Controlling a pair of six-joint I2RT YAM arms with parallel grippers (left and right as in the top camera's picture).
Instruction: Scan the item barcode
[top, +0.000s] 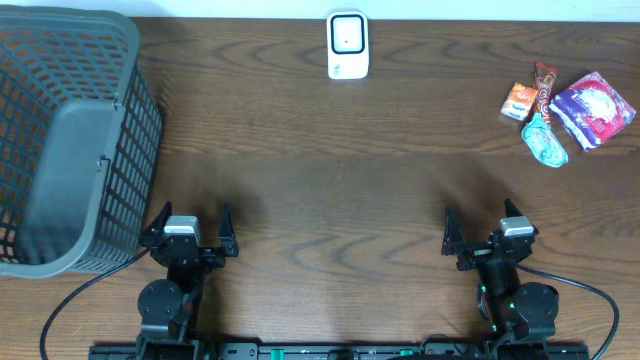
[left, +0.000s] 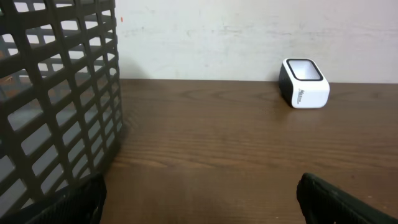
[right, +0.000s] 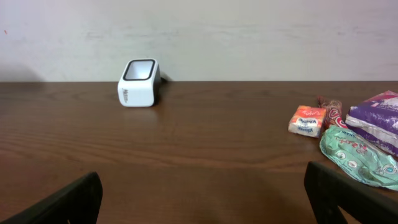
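Left gripper (top: 189, 222): jaws spread wide, nothing held, parked at the near edge beside the grey basket (top: 60, 140). Barcode scanner (top: 347, 45): set at the far edge, mid-table, window facing the arms. Right gripper (top: 487, 230): likewise spread and empty. Items clustered at far right, ahead and outboard of it: orange packet (top: 518, 101), red bar (top: 543, 90) lying front-to-back, teal pouch (top: 544, 139), purple pack (top: 593, 109). Right arm judged much nearer; the teal pouch is closest.
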